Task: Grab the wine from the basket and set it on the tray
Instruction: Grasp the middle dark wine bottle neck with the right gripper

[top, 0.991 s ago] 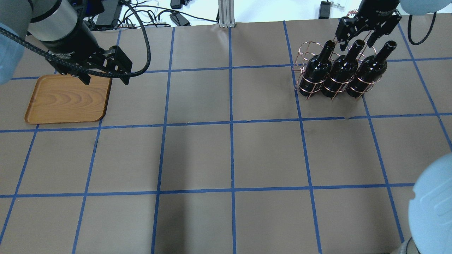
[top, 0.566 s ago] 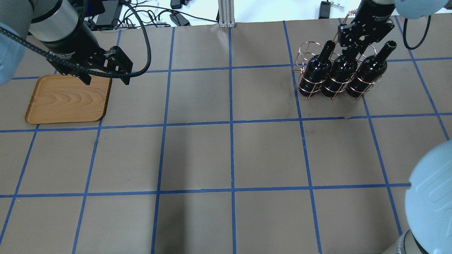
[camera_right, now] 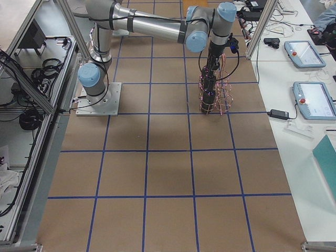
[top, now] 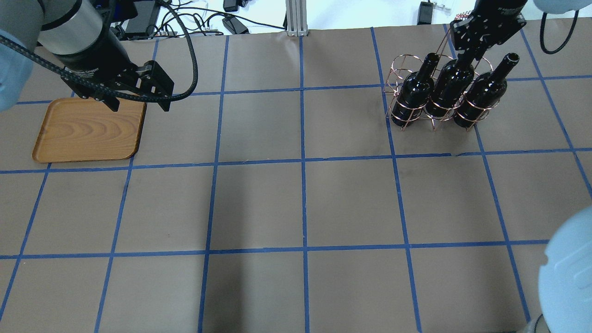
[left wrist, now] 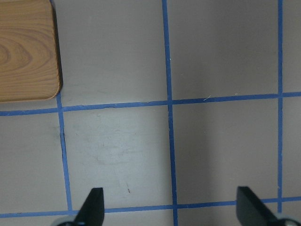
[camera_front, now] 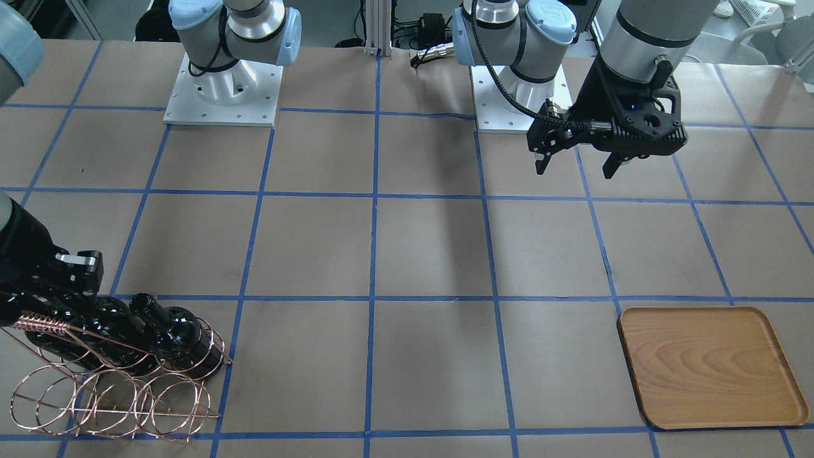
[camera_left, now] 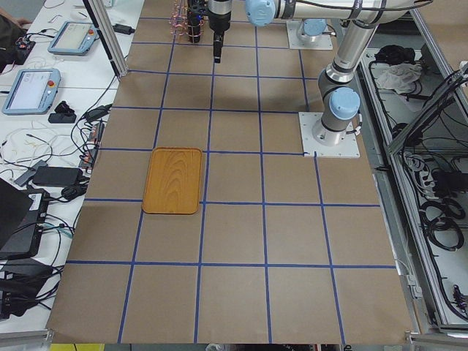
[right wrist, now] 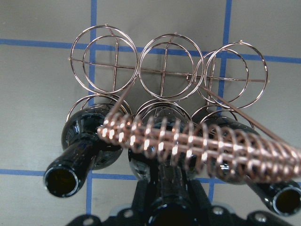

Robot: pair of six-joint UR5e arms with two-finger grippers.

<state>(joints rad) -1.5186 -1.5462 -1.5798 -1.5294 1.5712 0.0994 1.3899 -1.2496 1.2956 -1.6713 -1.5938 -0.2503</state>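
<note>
Three dark wine bottles stand in the copper wire basket [top: 394,69] at the far right. My right gripper [top: 468,54] is shut on the neck of the middle bottle [top: 451,90], which sits higher than its neighbours [top: 414,90] [top: 485,95]. In the right wrist view that bottle's neck [right wrist: 167,190] is between my fingers, under the coil-wrapped handle [right wrist: 202,146]. The wood-grain tray [top: 85,129] lies at the far left and holds nothing. My left gripper [top: 138,106] is open and empty, above the table by the tray's far right corner [left wrist: 28,52].
The table is brown paper with a blue tape grid [top: 303,162]. Cables and power bricks [top: 231,21] and an aluminium post [top: 296,18] lie beyond the far edge. The basket's back row of rings [right wrist: 164,70] holds no bottles.
My right gripper came down around the middle bottle's neck, closed on it and pulled it upward in its ring. The left arm has stayed put.
</note>
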